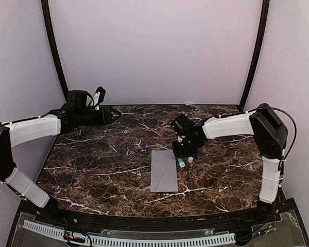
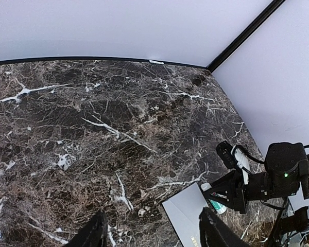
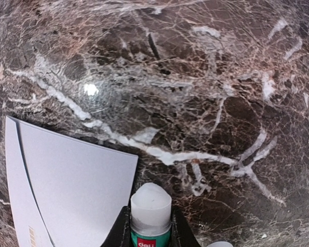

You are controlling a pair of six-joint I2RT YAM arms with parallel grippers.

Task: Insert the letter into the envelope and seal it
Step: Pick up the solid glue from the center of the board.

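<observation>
The pale grey-lavender envelope lies flat on the marble table, long side running front to back, with its flap folded over it. No separate letter sheet shows. My right gripper is shut on a green glue stick with its white glue tip exposed. It holds the stick just off the envelope's far right corner, tip pointing to the back. My left gripper is open and empty, far back left, well away from the envelope; the left wrist view shows its spread fingers.
A small white cap lies on the table right beside the glue stick. The dark marble table is ringed by pale walls with black corner posts. A perforated rail runs along the near edge.
</observation>
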